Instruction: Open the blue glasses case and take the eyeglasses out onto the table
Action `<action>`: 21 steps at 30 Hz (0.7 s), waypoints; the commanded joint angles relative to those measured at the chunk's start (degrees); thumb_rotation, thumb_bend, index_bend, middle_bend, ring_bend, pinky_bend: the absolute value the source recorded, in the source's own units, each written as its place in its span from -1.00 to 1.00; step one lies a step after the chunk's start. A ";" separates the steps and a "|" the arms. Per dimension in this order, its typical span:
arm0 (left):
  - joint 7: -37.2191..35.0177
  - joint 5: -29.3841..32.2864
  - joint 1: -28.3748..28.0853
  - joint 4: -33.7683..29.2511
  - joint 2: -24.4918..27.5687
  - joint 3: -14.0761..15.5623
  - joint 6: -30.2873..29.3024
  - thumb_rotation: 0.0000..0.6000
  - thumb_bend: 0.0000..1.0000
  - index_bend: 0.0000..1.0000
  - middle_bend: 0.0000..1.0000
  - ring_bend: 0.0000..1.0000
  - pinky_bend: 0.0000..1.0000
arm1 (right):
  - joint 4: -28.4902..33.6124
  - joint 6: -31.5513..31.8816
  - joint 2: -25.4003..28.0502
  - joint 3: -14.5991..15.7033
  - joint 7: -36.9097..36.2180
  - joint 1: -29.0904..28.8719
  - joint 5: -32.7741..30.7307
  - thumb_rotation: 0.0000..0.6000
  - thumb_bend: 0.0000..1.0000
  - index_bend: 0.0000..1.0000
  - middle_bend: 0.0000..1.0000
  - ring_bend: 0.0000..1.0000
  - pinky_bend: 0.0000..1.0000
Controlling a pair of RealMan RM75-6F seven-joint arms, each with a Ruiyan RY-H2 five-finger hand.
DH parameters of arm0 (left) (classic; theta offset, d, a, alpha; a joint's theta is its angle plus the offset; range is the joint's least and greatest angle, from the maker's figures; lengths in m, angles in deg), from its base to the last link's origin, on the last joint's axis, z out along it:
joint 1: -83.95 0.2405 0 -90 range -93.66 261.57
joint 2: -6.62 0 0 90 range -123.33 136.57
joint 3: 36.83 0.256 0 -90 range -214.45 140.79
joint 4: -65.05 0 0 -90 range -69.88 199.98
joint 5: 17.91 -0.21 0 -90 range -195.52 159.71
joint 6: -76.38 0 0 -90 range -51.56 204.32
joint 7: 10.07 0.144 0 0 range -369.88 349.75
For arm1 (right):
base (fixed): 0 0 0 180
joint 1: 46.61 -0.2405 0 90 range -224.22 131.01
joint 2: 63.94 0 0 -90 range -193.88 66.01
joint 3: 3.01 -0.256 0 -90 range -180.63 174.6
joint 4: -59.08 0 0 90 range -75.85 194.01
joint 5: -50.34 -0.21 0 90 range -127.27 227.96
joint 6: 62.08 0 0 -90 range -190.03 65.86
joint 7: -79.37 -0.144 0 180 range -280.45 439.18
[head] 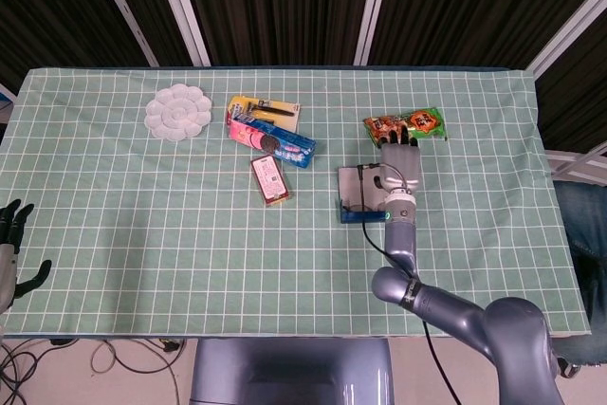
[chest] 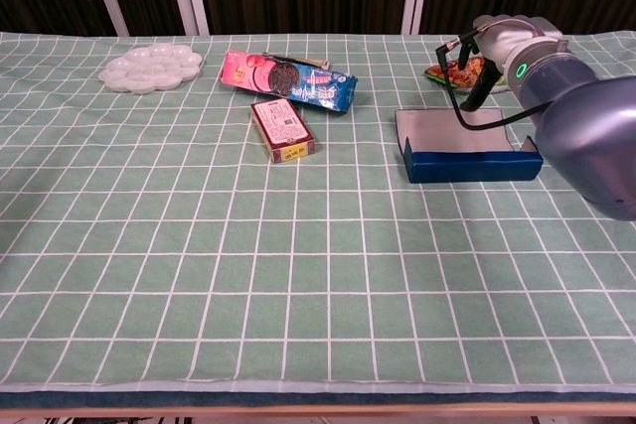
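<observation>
The blue glasses case [chest: 467, 161] lies open right of the table's middle, its grey inside [chest: 449, 129] facing up; in the head view the case [head: 363, 212] shows beside my right wrist. My right hand [chest: 500, 35] hovers above the case's far right end and holds nothing. From above, the right hand [head: 399, 160] hides part of the case. My left hand [head: 13, 246] waits off the table's left edge, fingers apart and holding nothing.
A green and orange snack bag [head: 406, 124] lies just behind the right hand. A red box [head: 270, 180], a blue and pink cookie pack [head: 273, 138] and a yellow card pack [head: 266, 106] lie left of the case. A white palette [head: 178, 112] sits far left.
</observation>
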 commanded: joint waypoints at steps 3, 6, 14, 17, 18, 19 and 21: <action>0.07 -0.03 0.04 -0.03 -0.01 0.00 -0.09 1.00 -0.41 -0.89 -1.00 -1.00 -1.00 | 1.92 -0.20 1.30 -0.74 -0.07 1.17 0.46 1.00 -0.42 -0.29 -0.58 -0.91 -0.60; 0.07 -0.01 0.10 -0.05 -0.01 0.00 -0.17 1.00 -0.41 -0.89 -1.00 -1.00 -1.00 | 4.57 -0.26 2.95 -0.38 0.50 2.22 1.12 1.00 -0.42 -0.30 -0.58 -0.91 -0.60; 0.31 0.22 0.01 -0.22 -0.02 -0.06 0.04 1.00 -0.41 -0.89 -1.00 -1.00 -1.00 | 21.93 2.40 11.03 0.27 9.68 5.59 -5.34 1.00 -0.42 -0.31 -0.60 -0.92 -0.60; 0.39 0.07 0.09 -0.32 -0.03 0.02 -0.11 1.00 -0.41 -0.89 -1.00 -1.00 -1.00 | 27.75 3.76 14.02 1.34 11.64 6.71 -6.03 1.00 -0.42 -0.39 -0.62 -0.92 -0.60; 0.40 0.03 0.12 -0.36 -0.03 0.05 -0.14 1.00 -0.41 -0.89 -1.00 -1.00 -1.00 | 29.37 4.00 14.96 1.88 12.22 7.04 -6.06 1.00 -0.42 -0.42 -0.63 -0.92 -0.60; 0.41 0.01 0.13 -0.36 -0.04 0.07 -0.16 1.00 -0.41 -0.89 -1.00 -1.00 -1.00 | 30.81 4.33 15.82 2.39 12.75 7.32 -6.00 1.00 -0.42 -0.45 -0.65 -0.93 -0.60; 0.45 0.05 0.11 -0.39 -0.06 0.04 -0.13 1.00 -0.41 -0.89 -1.00 -1.00 -1.00 | 33.56 4.97 17.38 3.69 13.66 7.88 -5.42 1.00 -0.42 -0.47 -0.69 -0.95 -0.60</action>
